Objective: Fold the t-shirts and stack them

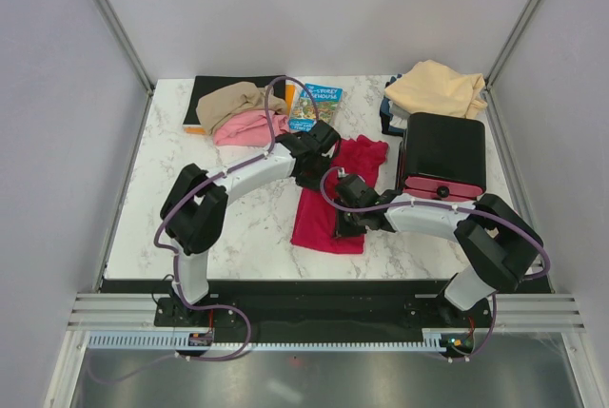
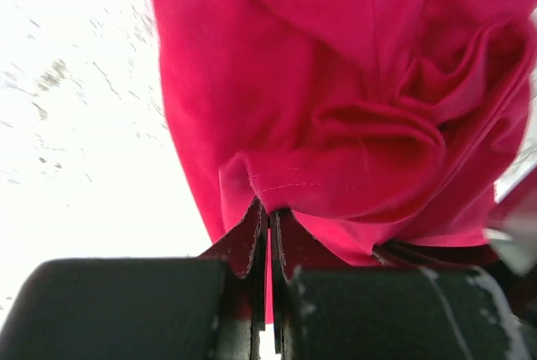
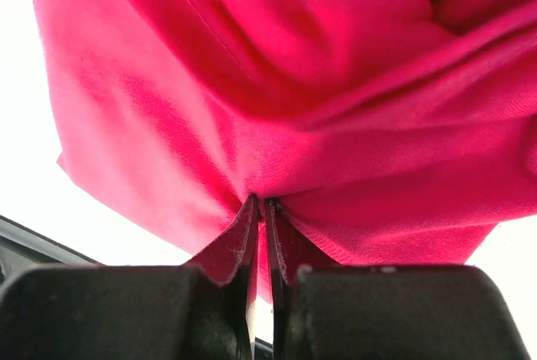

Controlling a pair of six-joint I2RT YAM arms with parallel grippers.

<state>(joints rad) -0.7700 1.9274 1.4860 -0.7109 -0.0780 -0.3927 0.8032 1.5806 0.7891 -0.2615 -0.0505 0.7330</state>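
A white marbled counter [image 1: 171, 227] carries a crimson t-shirt [image 1: 328, 223] spread near its middle, a black mat [image 1: 211, 89] at the far left, a blue book [image 1: 316, 104] just beside it, a black box [image 1: 442, 151] on the right and a peach-cream t-shirt [image 1: 436, 89] heaped in the far right corner

Left pincer [image 2: 268, 213] and right pincer [image 3: 260, 203] both clenched tight, low and near each other.

1. Robot lab test cell, not a home.
2. Plain white enclosure walls [image 1: 57, 161] on aluminium frame struts [image 1: 112, 16].
3. Left arm [image 1: 249, 172] and right arm [image 1: 428, 213] bolted to black base plate [image 1: 314, 308] at the near edge of the marble-look table [image 1: 238, 237].
4. Purple cables [image 1: 272, 123]; slotted cable duct [image 1: 314, 340] in front.
5. Staged props: crimson t-shirt [image 1: 314, 220], book [image 1: 316, 104].
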